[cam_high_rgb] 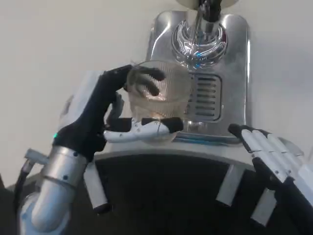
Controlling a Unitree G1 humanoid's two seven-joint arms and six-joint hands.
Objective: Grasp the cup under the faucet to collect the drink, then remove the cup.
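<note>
A clear ribbed cup [159,95] with a little pale drink at its bottom is held by my left hand [105,115], fingers wrapped round its far side and the thumb across its near side. The cup sits left of and nearer than the faucet [203,19], over the left part of the steel drip tray [234,73]. My right hand [274,156] rests flat at the lower right, fingers straight and together, holding nothing, near the tray's front right corner.
The steel dispenser base has a slotted grille [205,98] just right of the cup. The white table [58,44] stretches to the left. A dark edge of the robot's body [171,196] fills the bottom of the picture.
</note>
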